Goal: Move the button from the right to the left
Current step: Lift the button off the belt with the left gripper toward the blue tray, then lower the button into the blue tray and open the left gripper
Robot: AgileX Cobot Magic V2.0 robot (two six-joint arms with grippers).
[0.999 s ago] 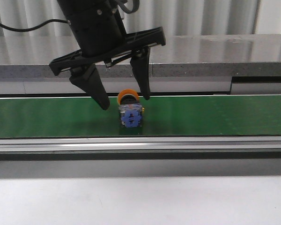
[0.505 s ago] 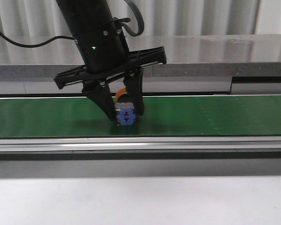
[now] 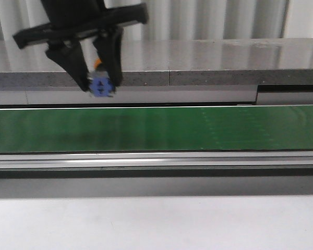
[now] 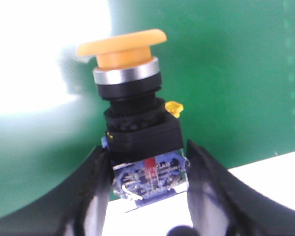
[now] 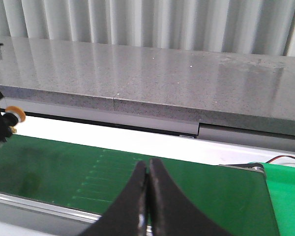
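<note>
My left gripper (image 3: pixel 100 85) is shut on the button (image 3: pixel 100 85) and holds it in the air above the left part of the green belt (image 3: pixel 198 130). In the left wrist view the button (image 4: pixel 137 123) shows its yellow mushroom cap, black collar and blue and clear block with a red mark, clamped between the two black fingers (image 4: pixel 91 196) at the block. My right gripper (image 5: pixel 148 169) is shut and empty in front of the belt (image 5: pixel 64 167). The button also shows small at the edge of the right wrist view (image 5: pixel 13 116).
A grey stone ledge (image 3: pixel 224 57) runs behind the belt. A metal rail (image 3: pixel 156 161) and a white table edge (image 3: pixel 156 224) lie in front of it. A brighter green surface (image 5: pixel 287 196) with red wires lies at the belt's right end.
My left gripper closed on the button on the belt, then lifted it and carried it up and to the left. The belt's middle is now bare.
</note>
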